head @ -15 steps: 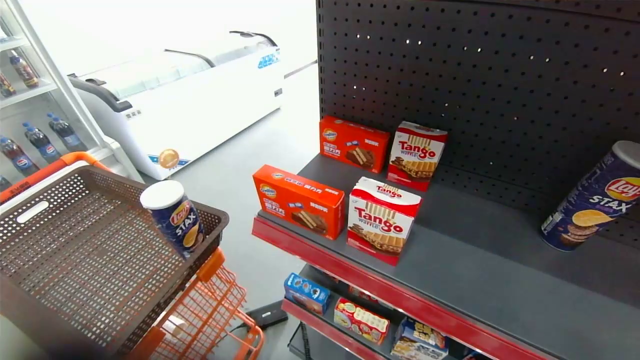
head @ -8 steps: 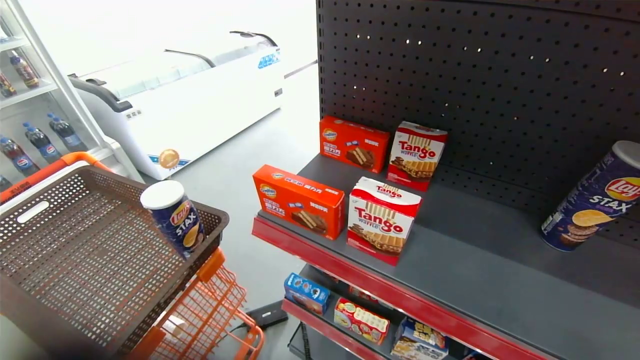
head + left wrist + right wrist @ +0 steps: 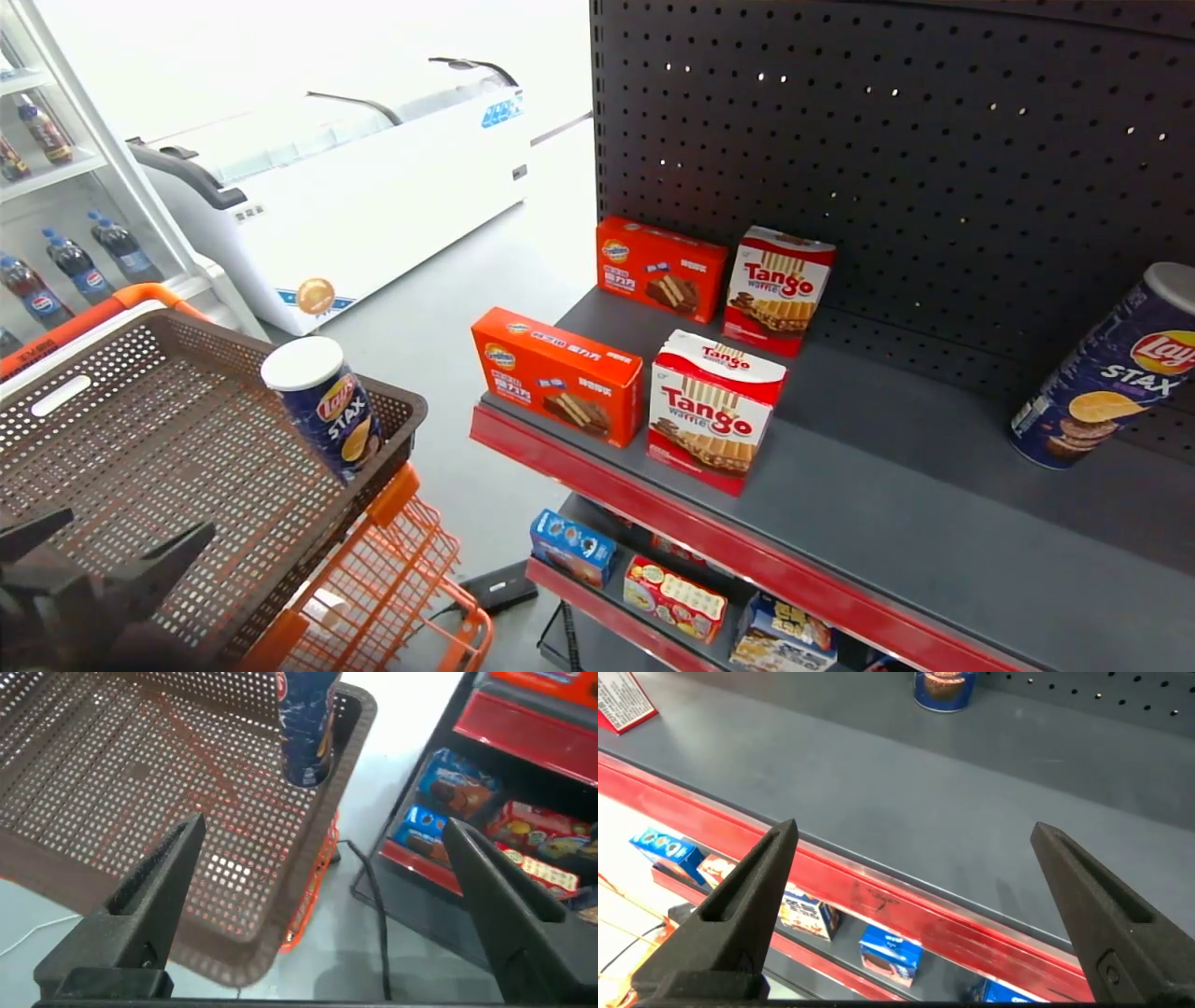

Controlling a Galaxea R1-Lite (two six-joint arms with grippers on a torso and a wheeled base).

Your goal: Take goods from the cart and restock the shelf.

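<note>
A blue chips can [image 3: 322,403] with a white lid stands in the far right corner of the brown perforated basket [image 3: 112,448] on the orange cart [image 3: 392,579]; the same chips can [image 3: 305,723] rises beyond my fingers in the left wrist view. My left gripper [image 3: 103,546] hovers open over the basket's near edge, well short of the can. A second blue can [image 3: 1102,373] leans against the pegboard on the grey shelf [image 3: 887,485]. My right gripper [image 3: 915,873] stands open above the shelf's red front edge [image 3: 878,891], nothing between its fingers.
Two orange boxes [image 3: 560,373] and two red-and-white wafer boxes [image 3: 714,406] stand on the shelf's left part. Lower shelves hold small snack boxes [image 3: 672,597]. A white chest freezer [image 3: 355,187] and a drinks fridge [image 3: 56,233] stand behind the cart.
My left gripper has come into the head view at the lower left, over the basket. Nothing else has moved.
</note>
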